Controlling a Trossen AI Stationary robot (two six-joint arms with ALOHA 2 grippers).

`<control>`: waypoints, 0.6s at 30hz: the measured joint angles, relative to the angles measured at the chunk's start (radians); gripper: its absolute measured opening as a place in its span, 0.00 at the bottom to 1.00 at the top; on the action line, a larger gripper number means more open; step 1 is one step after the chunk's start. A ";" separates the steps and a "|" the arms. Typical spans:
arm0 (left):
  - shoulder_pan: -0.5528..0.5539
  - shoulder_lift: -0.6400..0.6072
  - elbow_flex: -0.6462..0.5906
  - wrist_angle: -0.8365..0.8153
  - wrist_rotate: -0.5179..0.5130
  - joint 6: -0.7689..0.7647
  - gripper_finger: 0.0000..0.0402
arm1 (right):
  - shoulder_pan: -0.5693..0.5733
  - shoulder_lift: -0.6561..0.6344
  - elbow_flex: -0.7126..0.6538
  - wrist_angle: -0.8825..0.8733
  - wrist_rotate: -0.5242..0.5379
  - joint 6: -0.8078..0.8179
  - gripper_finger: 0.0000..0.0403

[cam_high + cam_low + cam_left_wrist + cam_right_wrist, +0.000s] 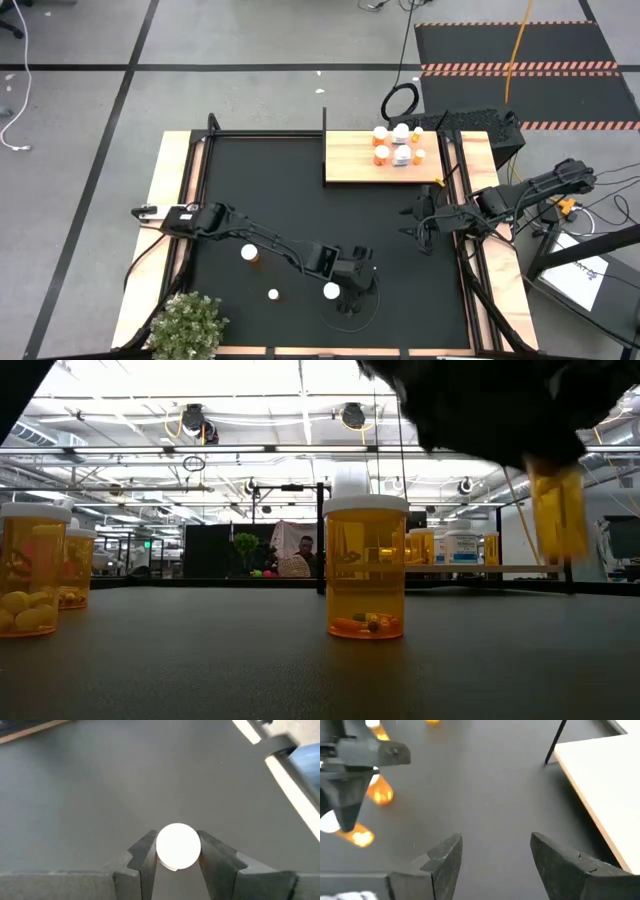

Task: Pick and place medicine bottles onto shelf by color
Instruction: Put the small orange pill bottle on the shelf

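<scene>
Bottle [178, 846] clamped at cap by my left tool [176, 865], bound for shelf [350, 165]; right tool [495, 857] idles wide nearby.

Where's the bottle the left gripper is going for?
High view: near the mat's front edge, the white-capped bottle sits between the left gripper's fingers, right of another loose bottle.

Matt black mat [300, 190] — pale-grained wood shelf [350, 160]
</scene>
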 joint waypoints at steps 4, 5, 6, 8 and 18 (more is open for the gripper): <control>0.000 -0.075 0.000 -0.051 -0.009 0.008 0.33 | 0.000 0.000 -0.066 0.157 0.017 0.011 0.57; -0.001 -0.097 0.000 -0.072 -0.021 0.017 0.33 | 0.000 0.000 -0.088 0.213 0.017 -0.017 0.57; -0.001 -0.117 0.000 -0.097 -0.035 0.028 0.33 | 0.000 0.000 -0.109 0.274 0.017 -0.057 0.57; -0.002 -0.168 0.000 -0.142 -0.081 0.049 0.33 | 0.000 0.000 -0.149 0.391 0.016 -0.141 0.57; 0.001 -0.364 0.000 -0.254 -0.194 0.098 0.33 | 0.016 0.076 -0.199 0.712 0.013 -0.318 0.62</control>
